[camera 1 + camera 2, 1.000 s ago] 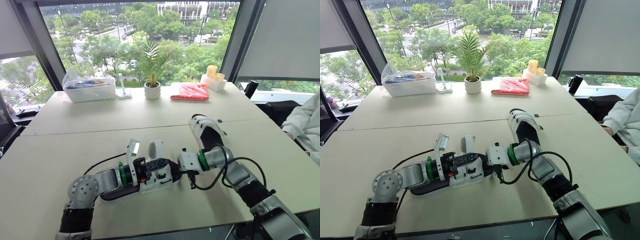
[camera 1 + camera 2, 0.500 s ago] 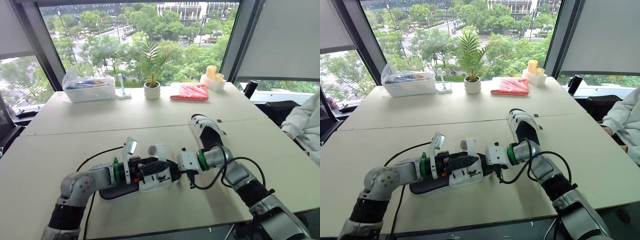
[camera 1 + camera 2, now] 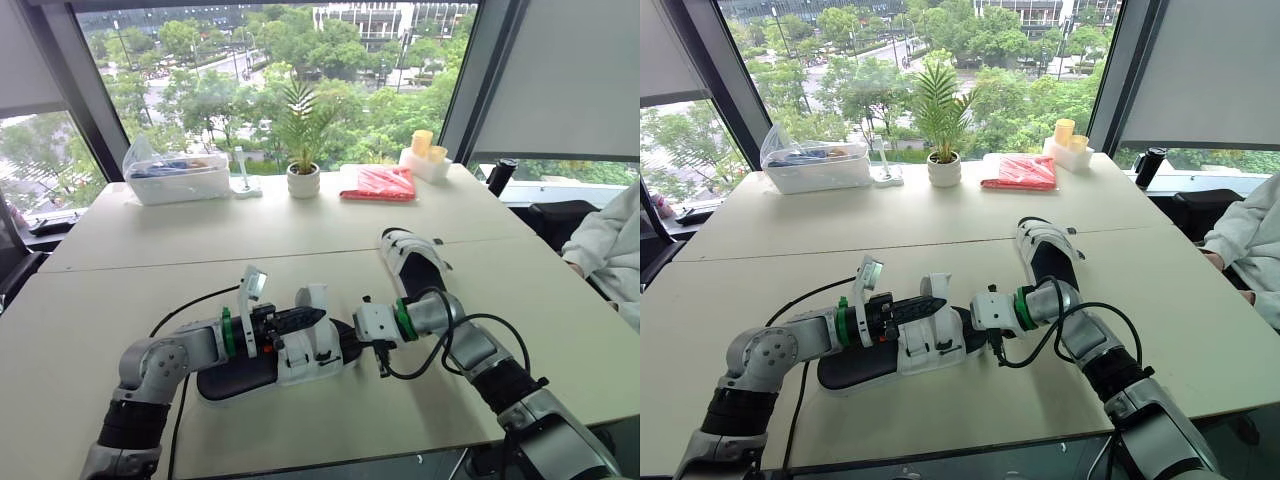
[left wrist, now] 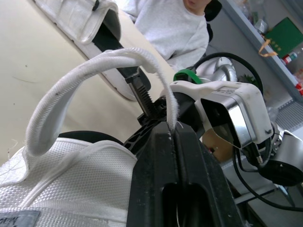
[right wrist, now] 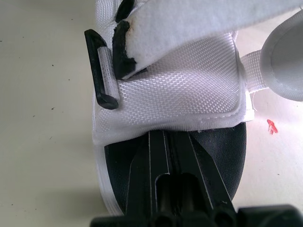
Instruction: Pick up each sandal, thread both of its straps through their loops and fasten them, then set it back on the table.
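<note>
The near sandal (image 3: pixel 290 362) lies on the tabletop (image 3: pixel 150 240), and the left gripper (image 4: pixel 173 130) sits over it with its jaws closed on the tip of its arched white strap (image 4: pixel 71 85). At that sandal's right end, the right gripper (image 5: pixel 166 137) has its jaws pressed together, their tips over the black insole at the white mesh upper's edge. The far sandal (image 3: pixel 415 258) lies beyond the near sandal's right end, with a potted plant (image 3: pixel 303 180) farther behind.

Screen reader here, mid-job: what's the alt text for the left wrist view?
The left tool is shut on the tip of a white strap that arches up from the white mesh sandal. Just behind, the right tool is at the same sandal; a second sandal lies on the table, a person beyond.
</note>
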{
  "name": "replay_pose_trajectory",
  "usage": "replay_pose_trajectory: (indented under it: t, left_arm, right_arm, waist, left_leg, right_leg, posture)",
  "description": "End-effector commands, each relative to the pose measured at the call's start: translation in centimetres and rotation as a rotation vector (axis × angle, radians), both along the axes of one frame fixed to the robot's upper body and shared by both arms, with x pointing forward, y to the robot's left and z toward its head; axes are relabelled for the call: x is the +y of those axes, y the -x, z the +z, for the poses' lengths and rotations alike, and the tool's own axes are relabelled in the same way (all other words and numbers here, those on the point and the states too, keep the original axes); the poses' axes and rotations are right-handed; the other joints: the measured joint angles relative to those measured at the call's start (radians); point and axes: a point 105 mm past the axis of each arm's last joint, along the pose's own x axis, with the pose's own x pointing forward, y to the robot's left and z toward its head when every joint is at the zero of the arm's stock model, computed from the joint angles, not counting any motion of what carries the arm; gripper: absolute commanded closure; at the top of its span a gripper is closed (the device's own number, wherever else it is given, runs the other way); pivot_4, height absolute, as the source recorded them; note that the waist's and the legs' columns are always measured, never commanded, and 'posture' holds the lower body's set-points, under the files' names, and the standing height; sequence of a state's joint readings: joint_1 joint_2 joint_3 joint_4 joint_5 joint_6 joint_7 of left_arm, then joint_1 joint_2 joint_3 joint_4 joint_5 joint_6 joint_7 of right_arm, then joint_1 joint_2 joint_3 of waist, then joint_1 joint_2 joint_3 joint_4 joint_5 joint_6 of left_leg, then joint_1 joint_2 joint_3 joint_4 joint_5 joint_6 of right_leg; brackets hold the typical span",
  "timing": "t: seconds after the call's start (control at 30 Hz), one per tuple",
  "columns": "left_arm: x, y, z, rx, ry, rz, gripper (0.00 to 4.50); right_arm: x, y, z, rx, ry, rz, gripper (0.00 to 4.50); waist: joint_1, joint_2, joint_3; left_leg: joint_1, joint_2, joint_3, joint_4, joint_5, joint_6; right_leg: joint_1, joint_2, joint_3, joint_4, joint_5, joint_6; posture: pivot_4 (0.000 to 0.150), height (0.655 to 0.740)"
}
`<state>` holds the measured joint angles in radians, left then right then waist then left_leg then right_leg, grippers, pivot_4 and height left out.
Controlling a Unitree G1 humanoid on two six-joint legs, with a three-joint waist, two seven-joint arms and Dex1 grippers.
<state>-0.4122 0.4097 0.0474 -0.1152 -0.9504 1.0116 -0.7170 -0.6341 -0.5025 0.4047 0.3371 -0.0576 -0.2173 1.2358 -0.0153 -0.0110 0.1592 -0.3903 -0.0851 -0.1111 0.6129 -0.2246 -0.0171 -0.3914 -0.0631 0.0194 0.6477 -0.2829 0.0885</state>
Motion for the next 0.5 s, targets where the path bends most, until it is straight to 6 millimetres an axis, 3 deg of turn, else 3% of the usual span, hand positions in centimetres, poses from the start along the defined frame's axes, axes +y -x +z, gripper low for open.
replay_pose_trajectory:
  t: [0.03,0.17,0.3,0.5]
  left_arm:
    - [-0.5,0.2,2.0,-0.119,-0.024,-0.043,4.48]
    - [-0.5,0.2,2.4,-0.123,-0.032,-0.051,4.48]
    - [-0.3,-0.1,3.2,-0.015,0.052,-0.043,4.48]
    - [-0.7,0.5,2.2,0.061,0.043,-0.031,4.48]
  right_arm:
    - [-0.2,0.5,-1.9,0.049,0.068,0.004,4.50]
    - [-0.1,0.4,-1.8,0.048,0.067,0.005,4.50]
    - [-0.1,0.4,-1.8,0.047,0.066,0.005,4.50]
    - [-0.1,0.4,-1.9,0.047,0.064,0.002,4.50]
  waist:
    - [0.001,0.000,0.000]
    - [-0.001,0.000,0.000]
    - [0.000,0.000,0.001]
    - [-0.002,0.000,0.001]
  left_leg:
    - [0.000,0.000,0.000,0.000,0.000,0.000]
    - [0.000,0.000,0.000,0.000,0.000,0.000]
    - [0.000,0.000,0.000,0.000,0.000,0.000]
    - [0.000,0.000,0.000,0.000,0.000,0.000]
  right_leg:
    - [0.000,0.000,0.000,0.000,0.000,0.000]
    - [0.000,0.000,0.000,0.000,0.000,0.000]
    - [0.000,0.000,0.000,0.000,0.000,0.000]
    - [-0.001,0.000,0.000,0.000,0.000,0.000]
  posture:
    - [0.150,0.7400]
    - [0.150,0.7400]
    - [0.150,0.7400]
    - [0.150,0.7400]
